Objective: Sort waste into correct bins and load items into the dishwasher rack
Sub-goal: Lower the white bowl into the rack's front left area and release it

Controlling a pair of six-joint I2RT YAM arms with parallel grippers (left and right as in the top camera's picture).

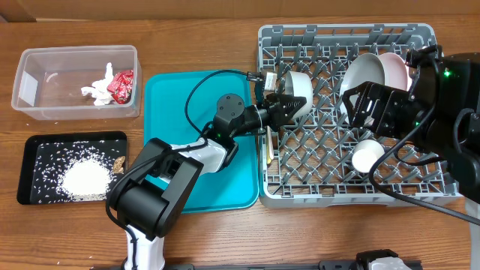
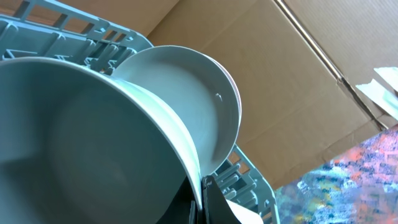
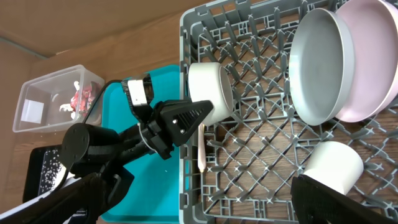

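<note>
The grey dishwasher rack (image 1: 341, 196) stands at the right. My left gripper (image 2: 202, 200) is shut on the rim of the small white bowl (image 1: 298, 85), which is tilted over the rack's left side. In the left wrist view the bowl (image 2: 81, 137) fills the lower left of the frame, with the grey plate (image 2: 193, 99) behind it. The grey plate (image 1: 364, 73) and the pale pink plate (image 1: 395, 67) stand on edge at the rack's back. The white cup (image 1: 367, 156) lies in the rack. My right gripper (image 1: 356, 112) hovers open above the rack, just beyond the cup, holding nothing.
A pale utensil (image 1: 268, 146) lies at the rack's left wall. The teal tray (image 1: 180, 112) sits under my left arm. The black tray (image 1: 30, 169) holds rice (image 1: 84, 178) and a brown scrap (image 1: 118, 161). The clear tub (image 1: 45, 101) holds tissue and a red wrapper.
</note>
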